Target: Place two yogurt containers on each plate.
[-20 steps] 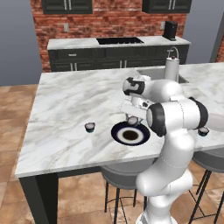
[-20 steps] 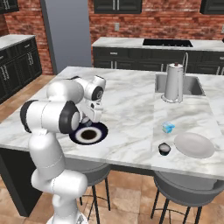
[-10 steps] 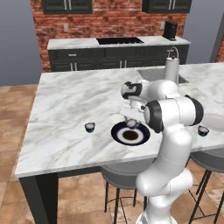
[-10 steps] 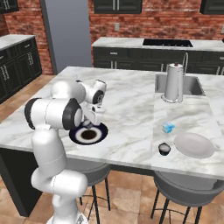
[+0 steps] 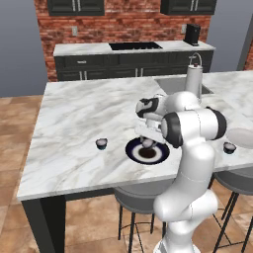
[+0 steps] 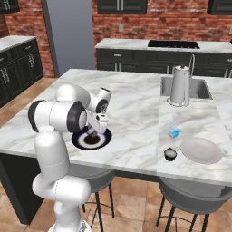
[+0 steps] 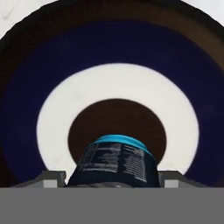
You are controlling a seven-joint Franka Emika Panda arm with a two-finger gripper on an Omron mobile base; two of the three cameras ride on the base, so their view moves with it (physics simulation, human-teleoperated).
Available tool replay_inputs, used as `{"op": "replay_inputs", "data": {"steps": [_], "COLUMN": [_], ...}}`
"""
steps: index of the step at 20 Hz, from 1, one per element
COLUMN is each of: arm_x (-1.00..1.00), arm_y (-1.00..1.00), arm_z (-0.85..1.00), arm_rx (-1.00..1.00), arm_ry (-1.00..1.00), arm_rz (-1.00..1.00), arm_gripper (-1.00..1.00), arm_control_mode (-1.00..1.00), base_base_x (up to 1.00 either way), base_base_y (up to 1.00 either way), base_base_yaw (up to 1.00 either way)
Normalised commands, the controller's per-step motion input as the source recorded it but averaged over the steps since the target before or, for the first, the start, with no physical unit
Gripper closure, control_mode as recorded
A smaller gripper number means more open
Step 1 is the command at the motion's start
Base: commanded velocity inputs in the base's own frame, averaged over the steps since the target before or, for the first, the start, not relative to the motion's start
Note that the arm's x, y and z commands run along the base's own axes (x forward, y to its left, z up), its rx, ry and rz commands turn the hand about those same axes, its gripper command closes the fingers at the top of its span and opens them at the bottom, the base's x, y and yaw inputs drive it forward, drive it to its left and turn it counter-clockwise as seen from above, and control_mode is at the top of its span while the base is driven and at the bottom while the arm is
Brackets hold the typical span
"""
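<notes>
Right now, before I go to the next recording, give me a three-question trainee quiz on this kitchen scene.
1. True or false: the gripper holds a yogurt cup over the navy plate.
2. Which cup sits nearest the grey plate? A) the dark cup B) the blue cup C) the lone dark cup
3. Fill in: the paper towel holder stands beside the ____.

Key: 1 true; 2 A; 3 sink.
</notes>
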Motion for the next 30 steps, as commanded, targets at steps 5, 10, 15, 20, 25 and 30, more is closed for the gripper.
{"op": "replay_inputs", "data": {"steps": [5,10,15,20,25,30], "arm_x": [0.02,0.00,0.00,-0.05,-0.16,-0.18], "arm_y": [0.00,0.00,0.00,0.00,0.00,0.16], "arm_z": [-0.22,-0.18,0.00,0.12,0.39,0.54], "arm_rx": [0.00,0.00,0.00,0.00,0.00,-0.08], "arm_ry": [-0.01,0.00,-0.01,0.02,0.03,0.08], "arm_rz": [0.00,0.00,0.00,0.00,0.00,0.00], "arm_gripper": [1.00,-1.00,-1.00,-1.00,-1.00,-1.00], "arm_control_mode": [-1.00,-1.00,-1.00,-1.00,-1.00,-1.00], "base_base_x": [0.00,0.00,0.00,0.00,0.00,0.00], "base_base_y": [0.00,0.00,0.00,0.00,0.00,0.00], "base_base_yaw": [0.00,0.00,0.00,0.00,0.00,0.00]}}
